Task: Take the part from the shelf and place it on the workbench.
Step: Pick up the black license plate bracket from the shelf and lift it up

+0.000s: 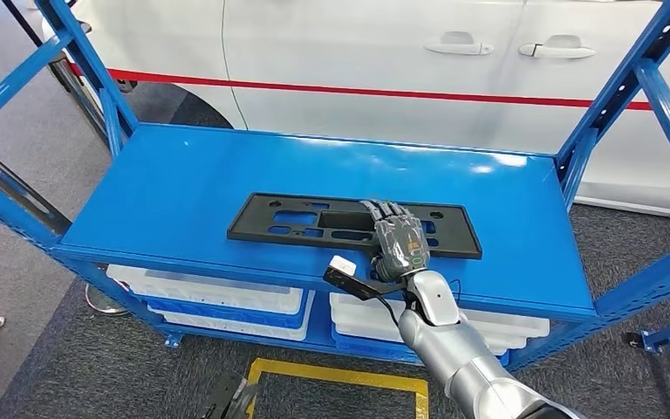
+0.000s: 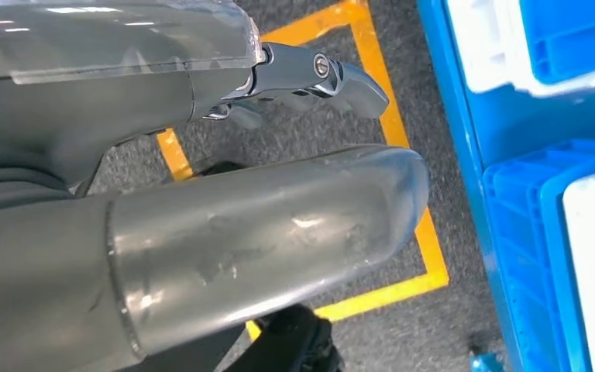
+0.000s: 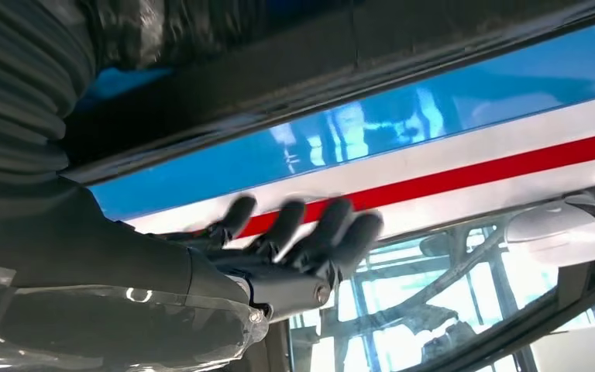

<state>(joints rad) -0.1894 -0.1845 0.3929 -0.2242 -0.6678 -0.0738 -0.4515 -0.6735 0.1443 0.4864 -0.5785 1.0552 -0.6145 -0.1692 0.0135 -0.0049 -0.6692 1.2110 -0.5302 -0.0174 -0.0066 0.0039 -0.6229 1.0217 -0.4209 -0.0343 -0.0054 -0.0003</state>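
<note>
Right hand (image 1: pixel 399 243) on flat black slotted part (image 1: pixel 314 223) — glossy blue shelf (image 1: pixel 183 183)

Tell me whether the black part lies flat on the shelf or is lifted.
Flat. The black part lies along the blue shelf top, no gap visible beneath it; the right hand rests over its right half.

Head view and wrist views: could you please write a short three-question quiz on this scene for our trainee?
1. True or false: the black part lies on the floor.
2. Which hand is over the part? A. left hand B. right hand C. neither
3. Fill in: behind the shelf stands a white ____ with a red stripe.

Key: 1 false, it lies on the shelf; 2 B; 3 car.
</note>
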